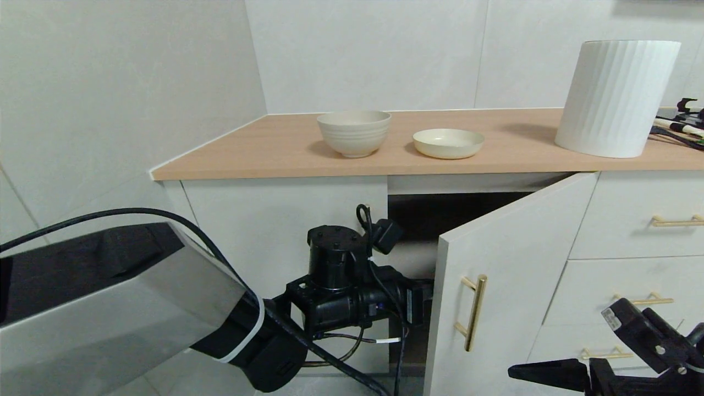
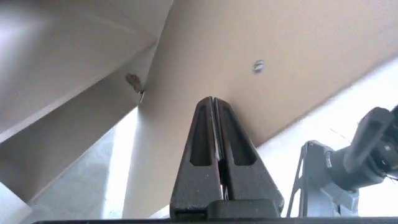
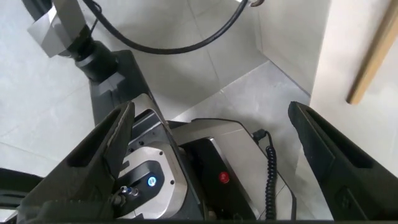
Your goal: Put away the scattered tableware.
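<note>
**Two pieces sitting out, cupboard door hanging part open**

Two pieces of tableware are sitting on the surface (image 1: 264, 148), above a cupboard whose door (image 1: 511, 264) is standing part open. A tall ribbed canister (image 1: 616, 99) is standing toward the right end, well apart from them, with some utensils (image 1: 679, 124) lying beyond it. The bowl (image 1: 354, 133) is sitting upright near the left end. The plate (image 1: 448, 143) is lying near it on the right, not touching.

The left pincer (image 2: 213, 106) is sitting low behind the door, clenched on nothing and pointing at the door's inner face; whether it is touching cannot be told. The right pincer (image 3: 208, 118) is hanging low before the drawers (image 1: 632, 264), released and empty.

The door is looking like the likeliest trouble. Pushed wider from inside, it could be swinging into the right arm, which seems to be waiting in its arc. A clenched tip could also be sliding along the smooth panel rather than driving it. The door is also jutting out below the plate, crowding any lift from low down.
</note>
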Available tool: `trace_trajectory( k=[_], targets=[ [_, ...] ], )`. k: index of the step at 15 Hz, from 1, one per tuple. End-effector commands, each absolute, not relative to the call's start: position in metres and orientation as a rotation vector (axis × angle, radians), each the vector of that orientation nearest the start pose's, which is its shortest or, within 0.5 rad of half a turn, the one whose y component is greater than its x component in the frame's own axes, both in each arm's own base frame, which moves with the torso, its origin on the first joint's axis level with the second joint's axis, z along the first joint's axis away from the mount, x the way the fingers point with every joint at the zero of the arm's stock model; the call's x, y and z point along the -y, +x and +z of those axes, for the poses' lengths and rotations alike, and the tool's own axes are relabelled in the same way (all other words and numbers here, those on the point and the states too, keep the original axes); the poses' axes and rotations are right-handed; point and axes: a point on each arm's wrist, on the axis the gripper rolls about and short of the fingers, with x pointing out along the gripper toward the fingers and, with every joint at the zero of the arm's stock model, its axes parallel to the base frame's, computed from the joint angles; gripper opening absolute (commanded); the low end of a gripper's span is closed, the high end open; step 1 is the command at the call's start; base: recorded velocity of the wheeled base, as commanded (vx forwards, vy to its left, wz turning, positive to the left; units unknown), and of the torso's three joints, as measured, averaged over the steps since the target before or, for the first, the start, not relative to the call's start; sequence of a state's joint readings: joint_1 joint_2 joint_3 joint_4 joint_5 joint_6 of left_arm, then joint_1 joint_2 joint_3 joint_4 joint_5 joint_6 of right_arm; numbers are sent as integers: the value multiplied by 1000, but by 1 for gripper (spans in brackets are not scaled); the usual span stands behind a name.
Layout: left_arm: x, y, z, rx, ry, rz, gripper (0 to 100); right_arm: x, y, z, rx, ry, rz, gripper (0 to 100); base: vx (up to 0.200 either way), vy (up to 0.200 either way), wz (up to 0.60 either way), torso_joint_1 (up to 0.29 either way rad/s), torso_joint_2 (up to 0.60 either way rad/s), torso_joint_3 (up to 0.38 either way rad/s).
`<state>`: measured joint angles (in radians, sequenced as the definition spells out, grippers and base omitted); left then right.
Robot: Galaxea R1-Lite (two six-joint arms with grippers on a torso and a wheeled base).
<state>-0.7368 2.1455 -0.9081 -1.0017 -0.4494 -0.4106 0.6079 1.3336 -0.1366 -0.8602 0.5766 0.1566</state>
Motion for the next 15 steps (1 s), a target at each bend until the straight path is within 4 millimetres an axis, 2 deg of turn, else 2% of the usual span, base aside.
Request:
trace_trajectory(
  k=[1, 5, 9, 15],
  targets=[
    [276, 290, 88, -493, -324, -1107, 0, -100, 122, 123, -452, 131, 1141, 100, 0, 0, 0, 0, 0, 0],
    [280, 294, 95, -503, -321, -1106, 0, -100, 122, 124, -443, 122, 1144, 100, 0, 0, 0, 0, 0, 0],
    [281, 294, 97, -510, -321, -1102, 0, -99, 122, 123, -437, 111, 1129, 100, -200, 0, 0, 10, 0, 10],
    [289, 303, 102, -506, -322, -1106, 0, -99, 121, 123, -434, 109, 1128, 100, 0, 0, 0, 0, 0, 0]
  ],
)
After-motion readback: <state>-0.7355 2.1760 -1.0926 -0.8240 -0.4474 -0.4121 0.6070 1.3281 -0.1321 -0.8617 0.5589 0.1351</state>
